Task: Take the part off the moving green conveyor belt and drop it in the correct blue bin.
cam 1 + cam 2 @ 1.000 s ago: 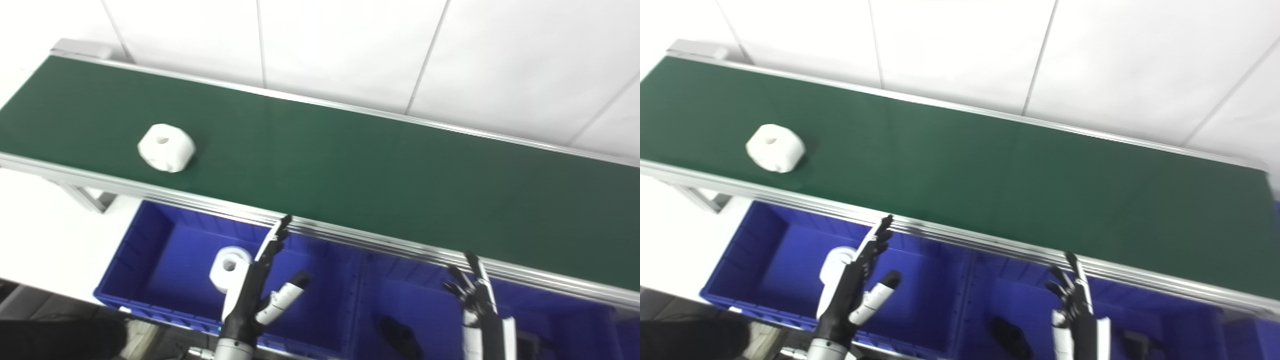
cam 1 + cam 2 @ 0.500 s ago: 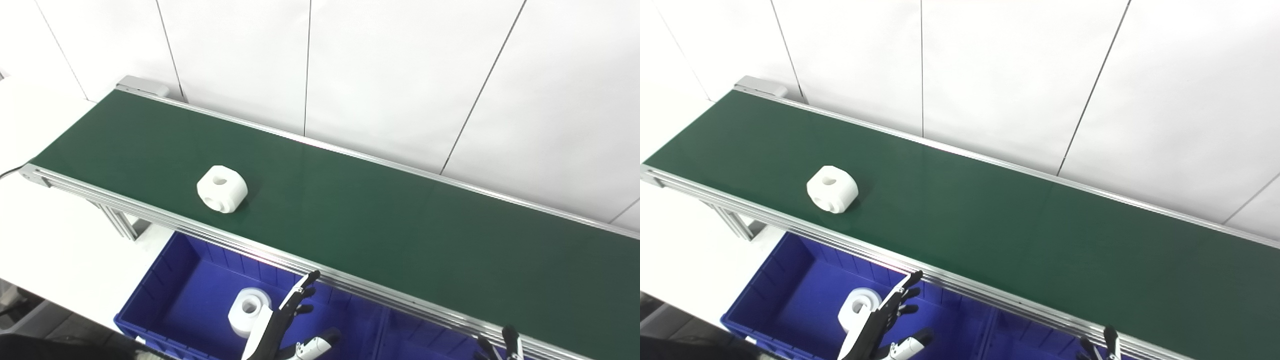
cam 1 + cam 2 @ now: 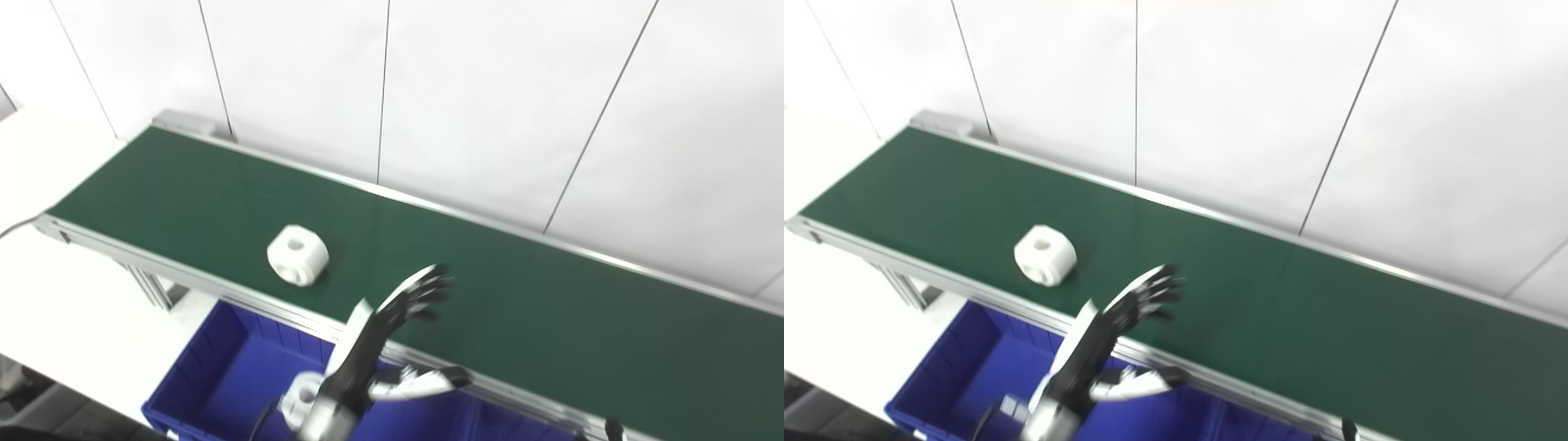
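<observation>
- White part (image 3: 297,263) lying on the green conveyor belt (image 3: 551,318), close to its near rail and toward the belt's left end; blocky, roughly as wide as long, so no clear long axis; one hole facing up, another in the side toward the camera.
- Left robot hand (image 3: 411,300) raised over the belt, spread wide, holding nothing; blurred with motion.
- Part lying to the left of that robot hand and slightly farther back, near but apart, with bare belt between them.
- Judged next move: a reach leftward, or a wait for the belt to carry the part in, its direction not readable here.
- Right robot hand (image 3: 611,427) barely showing at the bottom edge, only a dark tip; state impossible to tell. Far from the part, so left robot hand clearly the nearer.
- Blue bin (image 3: 226,361) below the near rail, under the left arm.
- Left eye view showing a white piece (image 3: 299,397) in that bin beside the forearm; in the right eye view that spot blurred and partly hidden by the arm.
</observation>
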Robot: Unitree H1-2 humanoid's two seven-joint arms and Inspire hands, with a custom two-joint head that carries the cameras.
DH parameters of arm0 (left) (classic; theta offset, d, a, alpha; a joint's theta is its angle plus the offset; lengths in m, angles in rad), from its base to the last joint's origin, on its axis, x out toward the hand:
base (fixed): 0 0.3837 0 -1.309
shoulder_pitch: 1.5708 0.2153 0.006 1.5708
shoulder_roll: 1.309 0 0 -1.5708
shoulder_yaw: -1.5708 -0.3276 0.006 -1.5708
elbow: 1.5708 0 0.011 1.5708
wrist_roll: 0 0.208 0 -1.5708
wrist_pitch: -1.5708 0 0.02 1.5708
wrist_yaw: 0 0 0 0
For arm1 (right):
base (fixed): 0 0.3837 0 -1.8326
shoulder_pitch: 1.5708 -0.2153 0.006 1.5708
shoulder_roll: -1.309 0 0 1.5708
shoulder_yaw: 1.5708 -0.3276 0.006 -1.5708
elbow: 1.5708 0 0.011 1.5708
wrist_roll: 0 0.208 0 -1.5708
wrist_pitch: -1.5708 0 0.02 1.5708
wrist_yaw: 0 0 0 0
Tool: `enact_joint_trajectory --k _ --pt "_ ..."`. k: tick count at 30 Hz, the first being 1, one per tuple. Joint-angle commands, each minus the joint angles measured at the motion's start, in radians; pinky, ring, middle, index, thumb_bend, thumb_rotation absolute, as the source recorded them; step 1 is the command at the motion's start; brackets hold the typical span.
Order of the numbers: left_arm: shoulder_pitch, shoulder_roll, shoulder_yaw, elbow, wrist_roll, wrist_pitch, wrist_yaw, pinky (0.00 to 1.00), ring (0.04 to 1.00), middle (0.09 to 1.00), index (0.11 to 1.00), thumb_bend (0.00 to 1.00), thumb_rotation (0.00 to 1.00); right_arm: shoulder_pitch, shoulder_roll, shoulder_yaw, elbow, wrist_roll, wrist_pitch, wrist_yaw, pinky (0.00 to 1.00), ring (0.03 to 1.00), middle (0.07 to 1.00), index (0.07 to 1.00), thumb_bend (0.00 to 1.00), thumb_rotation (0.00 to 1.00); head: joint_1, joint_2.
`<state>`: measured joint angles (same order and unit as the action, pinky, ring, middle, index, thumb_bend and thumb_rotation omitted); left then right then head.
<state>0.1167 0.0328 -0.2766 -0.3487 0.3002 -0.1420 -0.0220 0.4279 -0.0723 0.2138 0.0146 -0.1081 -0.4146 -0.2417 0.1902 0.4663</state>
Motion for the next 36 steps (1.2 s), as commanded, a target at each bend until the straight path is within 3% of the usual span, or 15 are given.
enact_joint_trajectory --k 1,4,7,11,15,22,27,30,36 --pt "-0.08 0.081 0.034 -0.026 0.053 0.012 -0.053 0.62 0.8 0.842 0.854 1.0 0.51 0.005 -0.004 0.005 -0.011 -0.008 -0.055 -0.016 0.79 0.878 1.0 0.981 0.59 1.0 -0.006 0.001" --pt "-0.177 0.154 0.042 -0.007 0.138 0.013 -0.093 0.69 0.823 0.851 0.859 1.0 0.48 0.007 0.0 0.013 -0.014 -0.019 -0.055 -0.027 0.79 0.873 0.997 0.971 0.59 1.0 -0.014 0.003" --pt "-0.261 0.222 0.024 0.045 0.23 -0.007 -0.128 0.9 0.879 0.886 0.89 0.99 0.49 0.012 0.005 0.017 -0.025 -0.032 -0.055 -0.029 0.79 0.865 0.991 0.976 0.58 1.0 -0.027 0.009" --pt "-0.382 0.299 -0.013 0.182 0.405 -0.063 -0.125 0.9 0.884 0.889 0.877 1.0 0.46 0.015 0.014 0.019 -0.032 -0.017 -0.055 -0.03 0.78 0.846 0.985 0.957 0.55 1.0 -0.037 0.014" --pt "-0.466 0.344 -0.033 0.347 0.512 -0.121 -0.06 0.88 0.859 0.851 0.841 1.0 0.38 0.015 0.025 0.026 -0.036 -0.009 -0.055 -0.033 0.78 0.846 0.988 0.942 0.54 1.0 -0.048 0.021" --pt "-0.511 0.39 -0.029 0.481 0.522 -0.135 -0.059 0.83 0.841 0.836 0.821 1.0 0.31 0.014 0.017 0.038 -0.039 -0.028 -0.055 -0.043 0.75 0.824 0.977 0.923 0.55 1.0 -0.069 0.039" --pt "-0.514 0.416 -0.034 0.535 0.52 -0.134 -0.083 0.84 0.84 0.841 0.81 1.0 0.33 0.012 0.018 0.042 -0.033 -0.015 -0.055 -0.044 0.76 0.838 0.97 0.923 0.57 1.0 -0.072 0.043" --pt "-0.512 0.432 -0.041 0.544 0.517 -0.119 -0.125 0.85 0.856 0.855 0.817 1.0 0.34 0.013 0.019 0.044 -0.037 -0.014 -0.055 -0.043 0.75 0.837 0.967 0.92 0.58 1.0 -0.079 0.055" --pt "-0.515 0.469 -0.056 0.516 0.481 -0.044 -0.31 0.87 0.868 0.859 0.826 1.0 0.37 0.017 0.028 0.038 -0.039 -0.029 -0.055 -0.051 0.74 0.825 0.953 0.915 0.61 1.0 -0.083 0.066"
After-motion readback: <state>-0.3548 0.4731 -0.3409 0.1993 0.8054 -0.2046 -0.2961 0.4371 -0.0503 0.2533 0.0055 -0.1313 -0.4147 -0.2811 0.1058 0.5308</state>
